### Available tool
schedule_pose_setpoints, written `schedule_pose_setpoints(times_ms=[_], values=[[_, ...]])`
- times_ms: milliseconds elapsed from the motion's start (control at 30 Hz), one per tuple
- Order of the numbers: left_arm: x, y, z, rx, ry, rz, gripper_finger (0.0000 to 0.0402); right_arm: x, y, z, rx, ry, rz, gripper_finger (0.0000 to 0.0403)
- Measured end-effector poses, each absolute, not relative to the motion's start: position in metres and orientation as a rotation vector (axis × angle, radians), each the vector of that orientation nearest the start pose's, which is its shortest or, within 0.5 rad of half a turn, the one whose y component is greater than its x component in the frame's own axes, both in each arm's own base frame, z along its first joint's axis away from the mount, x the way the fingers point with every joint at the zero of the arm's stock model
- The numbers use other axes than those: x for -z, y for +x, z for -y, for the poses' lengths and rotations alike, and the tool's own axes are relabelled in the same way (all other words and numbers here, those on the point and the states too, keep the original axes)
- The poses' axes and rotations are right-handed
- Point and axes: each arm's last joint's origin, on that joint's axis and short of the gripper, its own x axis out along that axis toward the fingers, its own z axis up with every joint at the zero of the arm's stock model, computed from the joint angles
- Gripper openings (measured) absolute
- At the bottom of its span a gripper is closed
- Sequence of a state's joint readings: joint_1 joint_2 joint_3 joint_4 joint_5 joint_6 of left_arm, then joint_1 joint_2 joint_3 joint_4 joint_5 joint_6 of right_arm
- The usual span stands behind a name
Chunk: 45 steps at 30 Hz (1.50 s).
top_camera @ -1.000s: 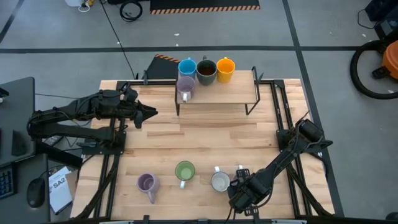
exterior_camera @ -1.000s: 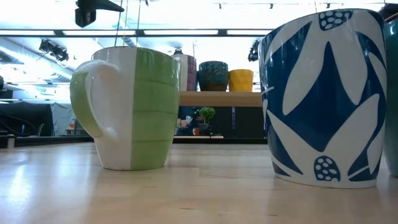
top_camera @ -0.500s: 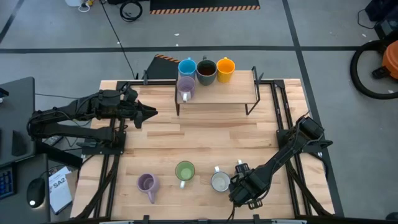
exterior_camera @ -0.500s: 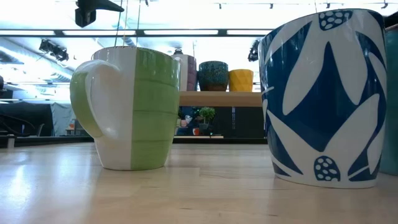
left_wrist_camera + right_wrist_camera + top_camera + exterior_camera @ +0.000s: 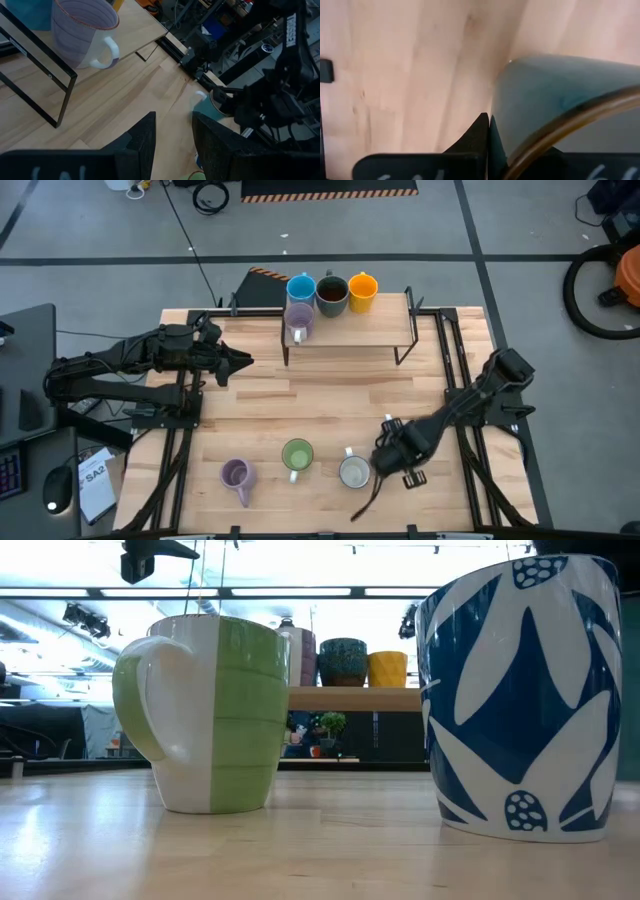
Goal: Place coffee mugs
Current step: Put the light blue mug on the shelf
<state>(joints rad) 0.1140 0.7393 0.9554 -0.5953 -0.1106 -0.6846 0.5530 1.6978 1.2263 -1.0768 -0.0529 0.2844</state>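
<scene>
The teal mug [image 5: 560, 100] was the one in hand. It was moving, lifted, over the near right of the table [image 5: 330, 400], just right of the white mug [image 5: 353, 472]. The right gripper [image 5: 488, 119] had its fingers pressed together at the mug's wall, just under the brown rim. That read as a pinch on the rim, though how firm it was could not be judged.

To the left along the near edge stood the green mug [image 5: 297, 454] and the near lilac mug [image 5: 236, 473], both upright and apart from each other. At the far centre stood the shelf [image 5: 380, 320], with the blue mug [image 5: 300, 287], the dark brown mug [image 5: 332, 294] and the orange mug [image 5: 363, 288] in a row along its far side. The far lilac mug [image 5: 298, 320] stood just in front of the blue one.

The left gripper [image 5: 240, 362] waited left of the shelf — fingers apart, holding nothing.

The step appeared to be the pick-up of the teal mug. The next move would call for a carry across to the shelf's open right part, set down upright.
</scene>
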Motion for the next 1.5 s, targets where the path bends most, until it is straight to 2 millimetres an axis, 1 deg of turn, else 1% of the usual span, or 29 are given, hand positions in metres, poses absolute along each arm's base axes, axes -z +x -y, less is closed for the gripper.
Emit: schedule_pose_setpoints(times_ms=[233,433,533,667,800,1033,1267,1500], values=[[-0.357,0.140,-0.019,-0.342,-0.668,-0.290,0.0132,-0.228,0.260,-0.118,-0.251,-0.169,-1.572,0.0033],[-0.357,0.140,-0.019,-0.337,-0.636,-0.295,0.0132,-0.249,0.253,-0.085,-0.239,-0.155,-1.571,0.0033],[-0.357,0.140,-0.019,-0.337,-0.635,-0.296,0.0132,-0.263,0.250,-0.073,-0.229,-0.171,-1.580,0.0033],[-0.357,0.140,-0.020,-0.364,-0.612,-0.289,0.0132,-0.286,0.254,-0.057,-0.216,-0.227,-1.539,0.0033],[-0.357,0.139,-0.021,-0.405,-0.590,-0.277,0.0132,-0.307,0.258,-0.037,-0.177,-0.234,-1.513,0.0033],[-0.357,0.139,-0.022,-0.418,-0.587,-0.269,0.0132,-0.337,0.259,-0.005,-0.109,-0.258,-1.473,0.0033],[-0.363,0.141,-0.022,-0.402,-0.591,-0.201,0.0132,-0.356,0.255,0.025,-0.059,-0.326,-1.466,0.0033],[-0.367,0.142,-0.023,-0.408,-0.592,-0.153,0.0132,-0.359,0.248,0.062,-0.070,-0.385,-1.490,0.0033]])
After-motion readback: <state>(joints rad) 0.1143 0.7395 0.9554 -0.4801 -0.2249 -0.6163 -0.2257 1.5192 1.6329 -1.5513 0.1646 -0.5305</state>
